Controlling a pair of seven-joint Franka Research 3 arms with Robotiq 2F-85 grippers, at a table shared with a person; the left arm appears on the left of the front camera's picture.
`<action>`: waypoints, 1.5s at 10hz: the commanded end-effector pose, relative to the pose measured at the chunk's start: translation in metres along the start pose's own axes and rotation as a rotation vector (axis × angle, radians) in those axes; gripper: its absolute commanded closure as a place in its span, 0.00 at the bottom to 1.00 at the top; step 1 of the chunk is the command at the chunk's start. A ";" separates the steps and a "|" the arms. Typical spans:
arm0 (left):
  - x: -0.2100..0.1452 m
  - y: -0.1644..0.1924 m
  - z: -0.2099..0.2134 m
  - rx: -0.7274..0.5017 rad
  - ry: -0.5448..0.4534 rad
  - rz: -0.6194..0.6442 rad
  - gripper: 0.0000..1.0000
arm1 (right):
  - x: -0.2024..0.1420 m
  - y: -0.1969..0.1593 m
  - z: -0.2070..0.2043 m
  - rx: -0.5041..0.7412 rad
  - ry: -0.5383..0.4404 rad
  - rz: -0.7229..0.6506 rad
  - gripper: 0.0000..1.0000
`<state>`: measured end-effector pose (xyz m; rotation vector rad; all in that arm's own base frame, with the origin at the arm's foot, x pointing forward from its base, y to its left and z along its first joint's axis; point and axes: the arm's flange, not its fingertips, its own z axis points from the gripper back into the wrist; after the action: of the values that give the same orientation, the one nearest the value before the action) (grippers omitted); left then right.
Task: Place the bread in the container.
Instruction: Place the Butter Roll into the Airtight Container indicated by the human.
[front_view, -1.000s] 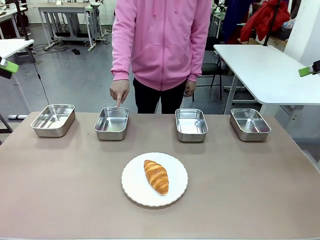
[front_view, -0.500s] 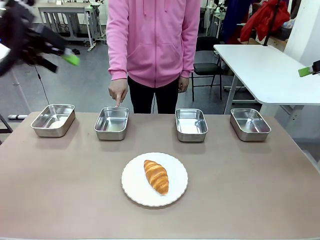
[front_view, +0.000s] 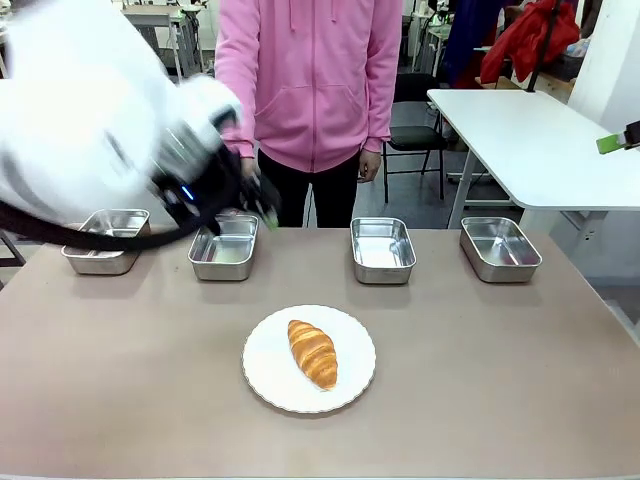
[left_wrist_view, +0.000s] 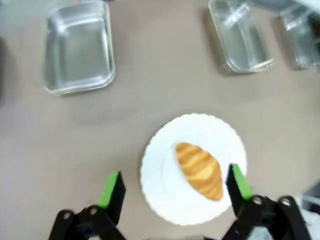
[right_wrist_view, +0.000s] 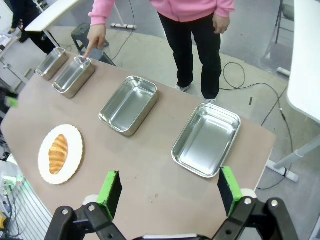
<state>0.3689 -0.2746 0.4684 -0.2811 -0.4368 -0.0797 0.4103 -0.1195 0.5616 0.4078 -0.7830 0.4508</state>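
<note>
Golden-brown bread (left_wrist_view: 199, 170) lies on the white plate (left_wrist_view: 161, 192) ahead of the left gripper (left_wrist_view: 175, 187), its long axis slanting between the spread jaws, the right gripper (right_wrist_view: 170, 191), likewise spread, well apart, and the container (right_wrist_view: 74, 76) beyond at the person's pointing hand (right_wrist_view: 96, 37).

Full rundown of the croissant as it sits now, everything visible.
The croissant is golden-brown, ridged crosswise, tapered at both ends and whole. It lies flat, slightly diagonal, near the middle of the round white plate, which alone touches it. It sits nearer the robot than the four steel trays, in none of them.
</note>
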 end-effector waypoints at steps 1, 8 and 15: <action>0.009 -0.013 -0.042 0.057 0.110 0.062 0.00 | 0.000 0.000 0.000 0.013 -0.021 -0.001 0.00; -0.025 -0.041 -0.028 0.090 0.041 0.091 0.00 | 0.000 0.000 0.000 0.013 -0.021 -0.001 0.00; -0.064 -0.109 -0.093 0.169 0.210 0.414 0.00 | 0.000 0.000 0.000 0.013 -0.021 -0.001 0.00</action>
<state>0.3258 -0.3974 0.3916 -0.1758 -0.1432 0.2869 0.4102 -0.1198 0.5617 0.4071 -0.7826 0.4499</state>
